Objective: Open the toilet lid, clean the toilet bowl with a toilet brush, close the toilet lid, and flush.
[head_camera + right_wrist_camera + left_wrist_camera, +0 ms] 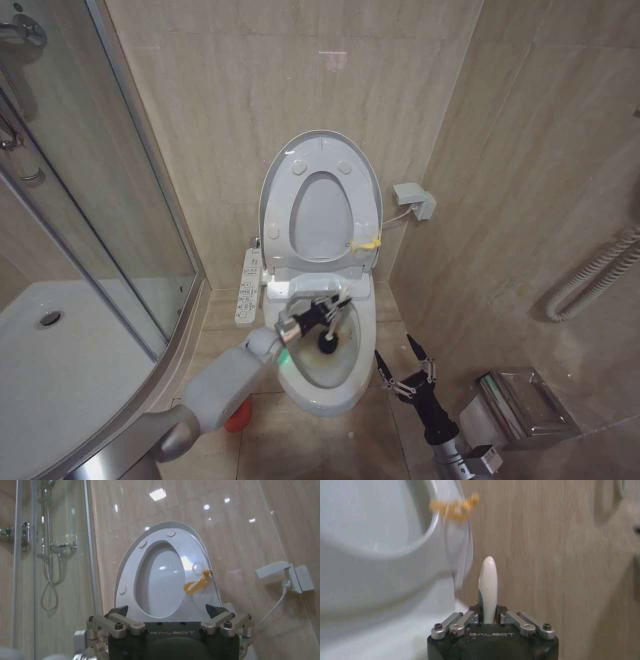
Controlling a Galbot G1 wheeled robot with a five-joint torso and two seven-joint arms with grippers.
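The toilet lid (322, 152) stands upright against the wall, with the seat ring (288, 222) raised in front of it. Below it, the toilet bowl (318, 385) lies open, its inside stained brownish. My left gripper (314, 314) reaches over the bowl's rim, shut on the toilet brush (327, 346), whose dark head is down inside the bowl. The brush's white handle (487, 588) sticks out between the left gripper (488, 615) fingers. My right gripper (403, 365) hangs open beside the bowl's right side. In the right wrist view, the right gripper (167, 612) faces the raised lid (170, 532).
A glass shower enclosure (110, 200) and white shower tray (70, 380) fill the left. A control panel (248, 288) sits left of the bowl. A red cup (236, 416) stands on the floor behind my left arm. A wall box (415, 201), hose (598, 272) and metal bin (522, 404) are on the right.
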